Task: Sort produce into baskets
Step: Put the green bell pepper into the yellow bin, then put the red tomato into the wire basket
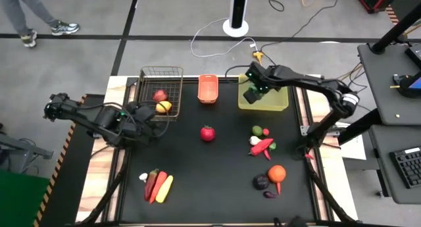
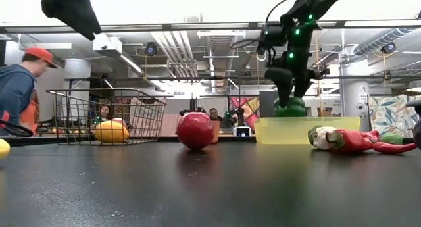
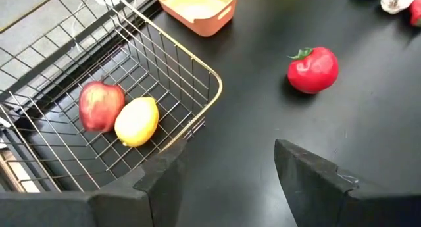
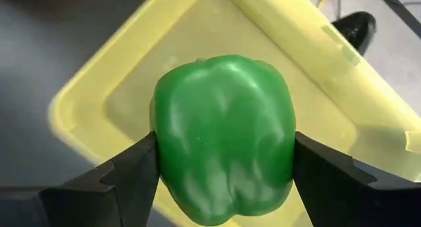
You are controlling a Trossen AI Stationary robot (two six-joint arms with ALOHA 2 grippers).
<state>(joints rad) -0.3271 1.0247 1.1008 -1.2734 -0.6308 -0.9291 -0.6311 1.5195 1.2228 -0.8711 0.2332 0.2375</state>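
The right gripper holds the glossy green toy bell pepper between its two dark fingers, one pad pressed to each flank, directly above the translucent yellow-green plastic bin at the table's far right. The low view shows the pepper hanging just above the bin's rim, not yet inside. That position suggests a release into the bin is the step in hand, but the off-centre placement over the bin's left end could let the pepper strike a wall.

The left gripper stands with its jaws apart and empty, high over the black tabletop just beside the near corner of the dark wire-mesh basket. In that basket lie a red toy apple and a yellow toy lemon, touching each other (fruit appears to be this basket's category). The small orange plastic basket between the two other containers looks empty.

Still unsorted on the table:
- a round red fruit with a green stem, alone at centre and nearest the left gripper;
- a cluster near the right side including a red chilli;
- an orange with a dark purple eggplant beside it;
- an elongated group at the near left.

Most of the task remains.
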